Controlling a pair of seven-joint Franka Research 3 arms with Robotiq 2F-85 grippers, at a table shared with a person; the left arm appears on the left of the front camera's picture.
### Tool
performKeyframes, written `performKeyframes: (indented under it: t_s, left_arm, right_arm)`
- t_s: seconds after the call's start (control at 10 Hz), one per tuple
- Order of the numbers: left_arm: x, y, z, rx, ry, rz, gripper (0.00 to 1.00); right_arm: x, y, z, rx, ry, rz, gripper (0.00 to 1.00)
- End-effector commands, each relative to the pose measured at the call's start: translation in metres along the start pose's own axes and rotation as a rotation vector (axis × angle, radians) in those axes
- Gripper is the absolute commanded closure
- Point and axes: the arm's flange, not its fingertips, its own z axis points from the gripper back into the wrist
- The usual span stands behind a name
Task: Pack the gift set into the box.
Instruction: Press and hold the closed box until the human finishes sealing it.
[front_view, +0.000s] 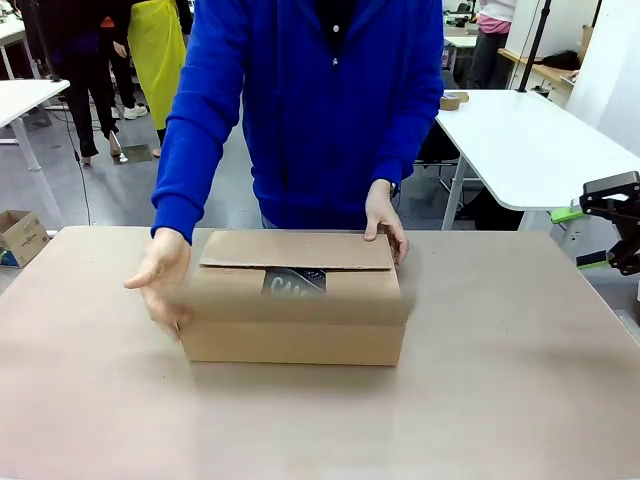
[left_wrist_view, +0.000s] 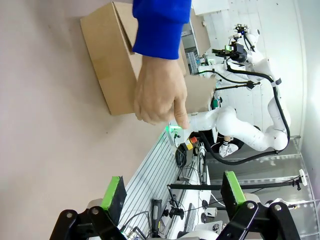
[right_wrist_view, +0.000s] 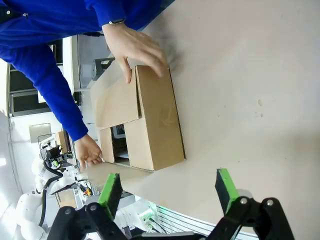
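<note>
A beige table (front_view: 500, 400) carries the brown cardboard box (front_view: 295, 342), its flaps partly folded in

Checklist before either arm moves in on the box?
1. Left gripper fingers open and unloaded: ok.
2. Right gripper fingers open and unloaded: ok.
3. Pouch inside box: ok, lettering visible through the gap.
4. All flaps closed: not ok, a gap remains and the near flap is blurred.
5. Person's hands clear of box: not ok, both at it.
6. Small white carton packed: cannot tell.
</note>
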Motion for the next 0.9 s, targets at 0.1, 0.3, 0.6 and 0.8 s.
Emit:
performKeyframes:
  t_s: [0.1,0.3,0.6,0.8]
  left_arm:
    - [-0.0031,-0.0005,-0.0006,0.01,-0.002,-0.004,0.0]
    - [-0.0031,-0.0005,-0.0006,0.01,-0.002,-0.004,0.0]
    - [-0.0031,-0.0005,-0.0006,0.01,-0.002,-0.004,0.0]
    - [-0.0031,-0.0005,-0.0006,0.01,-0.002,-0.004,0.0]
  right_arm:
    - [-0.0019,0.0013,0.0007,0.007,0.003,-0.011,0.0]
    - [-0.0019,0.0013,0.0007,0.007,0.003,-0.011,0.0]
    - [-0.0019,0.0013,0.0007,0.007,0.003,-0.011,0.0]
    - [-0.0019,0.0013,0.0007,0.007,0.003,-0.011,0.0]
